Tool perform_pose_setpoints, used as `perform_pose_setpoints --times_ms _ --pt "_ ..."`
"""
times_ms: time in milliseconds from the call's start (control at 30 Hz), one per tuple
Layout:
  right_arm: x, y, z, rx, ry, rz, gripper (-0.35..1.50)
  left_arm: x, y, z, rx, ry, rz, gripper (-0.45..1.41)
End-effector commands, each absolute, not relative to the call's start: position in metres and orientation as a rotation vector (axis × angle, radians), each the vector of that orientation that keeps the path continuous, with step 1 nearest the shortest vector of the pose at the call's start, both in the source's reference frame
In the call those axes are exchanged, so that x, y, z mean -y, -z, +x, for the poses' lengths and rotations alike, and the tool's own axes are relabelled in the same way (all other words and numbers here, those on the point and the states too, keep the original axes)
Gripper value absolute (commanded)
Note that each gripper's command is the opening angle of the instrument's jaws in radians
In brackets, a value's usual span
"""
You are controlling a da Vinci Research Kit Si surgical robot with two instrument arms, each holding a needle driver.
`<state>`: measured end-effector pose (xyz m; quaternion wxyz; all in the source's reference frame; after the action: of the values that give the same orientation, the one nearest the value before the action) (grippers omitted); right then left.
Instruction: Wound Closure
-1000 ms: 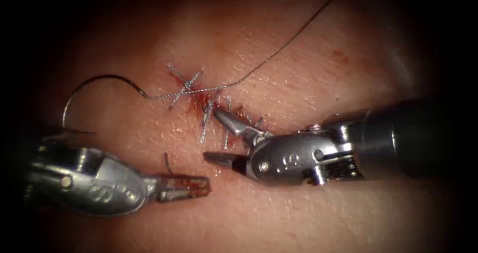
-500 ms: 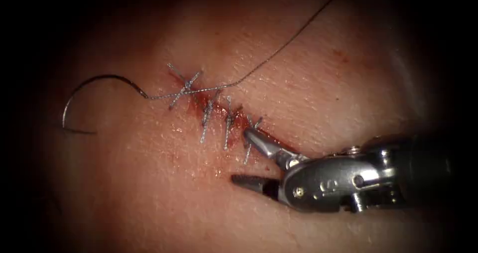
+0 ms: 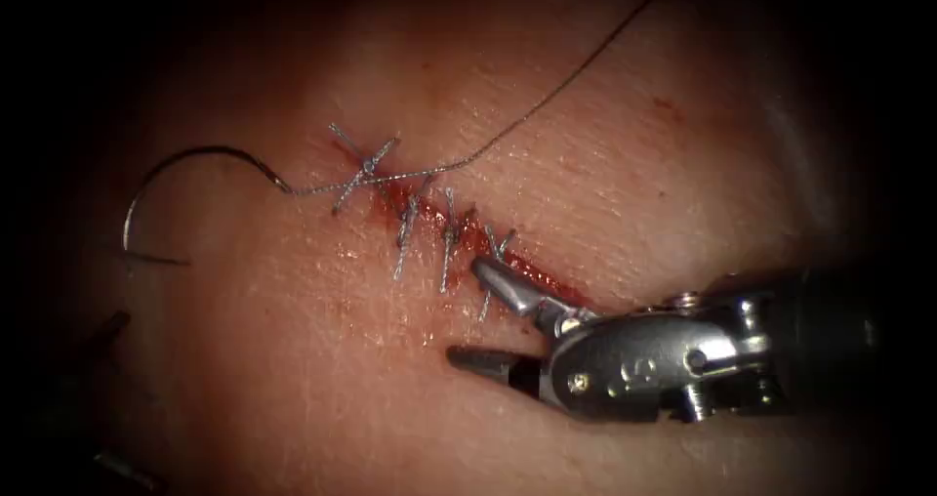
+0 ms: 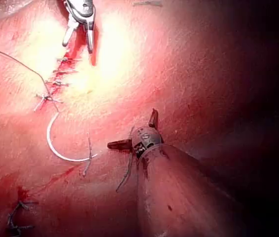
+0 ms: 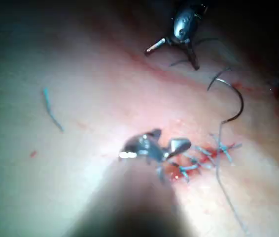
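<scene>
Red fluid (image 3: 390, 195) marks the stitched cut (image 3: 444, 227) on the tissue (image 3: 625, 135); needle (image 3: 146, 198) lies free centre-left, thread (image 3: 547, 101) attached; right pincer (image 3: 467, 312) and left pincer (image 4: 135, 132) apart, empty.

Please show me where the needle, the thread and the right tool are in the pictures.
needle (image 3: 161, 169): endoscope view, top of its curve, lying free on the tissue.
thread (image 3: 547, 101): endoscope view, middle of the strand.
right tool (image 3: 483, 310): endoscope view, midway between its open fingers.
</scene>
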<state>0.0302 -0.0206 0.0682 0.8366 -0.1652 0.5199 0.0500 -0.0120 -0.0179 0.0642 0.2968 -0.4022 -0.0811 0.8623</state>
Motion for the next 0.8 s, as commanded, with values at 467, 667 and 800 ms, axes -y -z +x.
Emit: perform_pose_setpoints --times_ms 467,667,800 --pt "0.0216 -0.0684 0.0296 -1.099 -0.110 -0.346 1.48 0.0136 -0.0574 -0.0213 0.322 -2.197 -1.193 1.26" --pt "0.0216 -0.0682 0.0292 -1.098 -0.111 -0.346 1.46 0.0115 -0.0580 -0.0202 0.297 -2.205 -1.179 1.26" --pt "0.0216 -0.0679 0.0289 -1.093 -0.120 -0.345 1.45 0.0083 -0.0594 -0.0183 0.171 -2.239 -1.048 1.25"
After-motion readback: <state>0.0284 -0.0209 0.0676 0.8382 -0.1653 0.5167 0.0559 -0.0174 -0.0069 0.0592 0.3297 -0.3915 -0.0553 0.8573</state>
